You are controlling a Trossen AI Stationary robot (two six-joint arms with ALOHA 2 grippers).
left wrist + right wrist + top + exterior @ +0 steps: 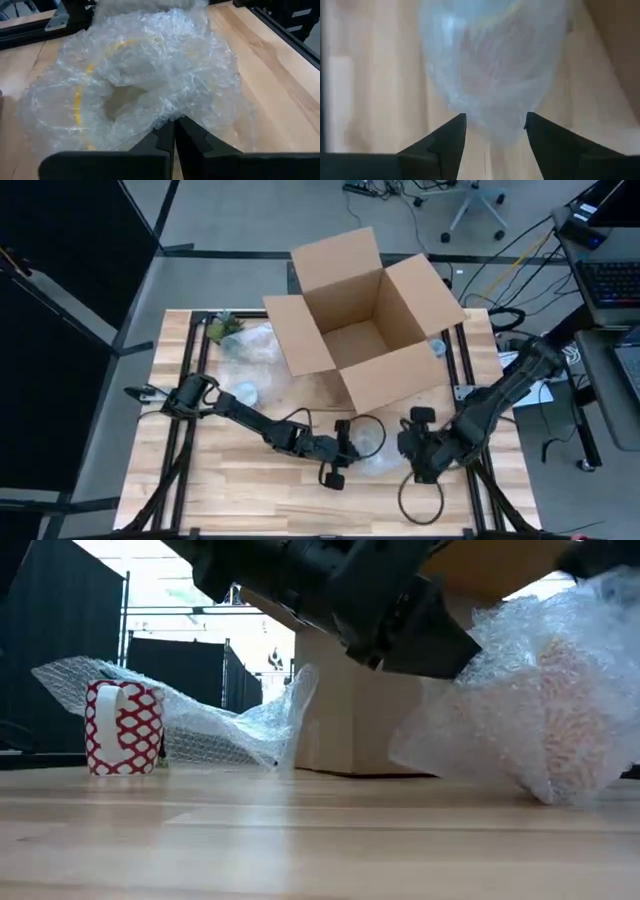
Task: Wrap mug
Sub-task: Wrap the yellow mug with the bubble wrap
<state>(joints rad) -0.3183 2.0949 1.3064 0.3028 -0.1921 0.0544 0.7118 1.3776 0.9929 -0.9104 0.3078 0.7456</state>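
Note:
A bundle of clear bubble wrap (378, 452) lies on the table (230, 480) between my two grippers, in front of the box. Something with a yellow rim (77, 100) shows through it. My left gripper (175, 131) is shut at the bundle's edge. My right gripper (495, 122) stands open at the bundle's other side, with the bundle's tapered end (495, 115) reaching between its fingers. A red-and-white patterned mug (124, 728) stands upright and bare on the table at the far left (245, 393), clear of both grippers. My left gripper pinches the crumpled edge of the bubble wrap (172, 116) between its two fingers, coming in low from the table's left. One layer or several, I cannot tell. The bundle rests on the table, and the wrap is slack. My right gripper: whether its fingers touch the bundle, I cannot tell.
An open cardboard box (365, 320) stands at the far middle, its flaps spread. A loose sheet of bubble wrap (215, 710) lies behind the mug at the far left (250, 345). A black cable loop (420, 500) hangs from my right gripper.

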